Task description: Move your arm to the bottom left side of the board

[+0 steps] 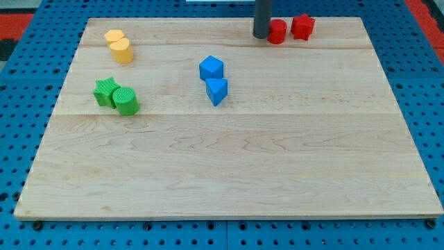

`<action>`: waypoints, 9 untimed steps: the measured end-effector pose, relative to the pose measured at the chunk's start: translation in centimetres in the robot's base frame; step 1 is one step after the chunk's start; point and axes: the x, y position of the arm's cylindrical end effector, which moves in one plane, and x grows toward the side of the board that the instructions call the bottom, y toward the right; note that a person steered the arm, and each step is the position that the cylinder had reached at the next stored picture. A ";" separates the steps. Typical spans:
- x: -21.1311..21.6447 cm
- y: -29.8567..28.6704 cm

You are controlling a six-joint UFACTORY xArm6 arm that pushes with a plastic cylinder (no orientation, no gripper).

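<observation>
Nearest the camera, the wooden board [229,187] is lying bare, so my jawless tip [261,35], touching the red cylinder [277,32], is needing a diagonal sweep passing between blue cube [211,68] and green cylinder [126,101].

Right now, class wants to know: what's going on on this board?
My tip sits at the view's top, right beside the red cylinder, with the red star just past it. Nothing is being pushed toward the bottom left yet. Yellow blocks lie top left, green blocks below them, and two blue blocks near the middle of the board.
</observation>
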 end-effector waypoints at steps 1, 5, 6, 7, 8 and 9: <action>0.0 1.6; 32.1 -12.6; 34.0 -22.9; 34.0 -27.6; 34.0 -28.1; 34.0 -28.2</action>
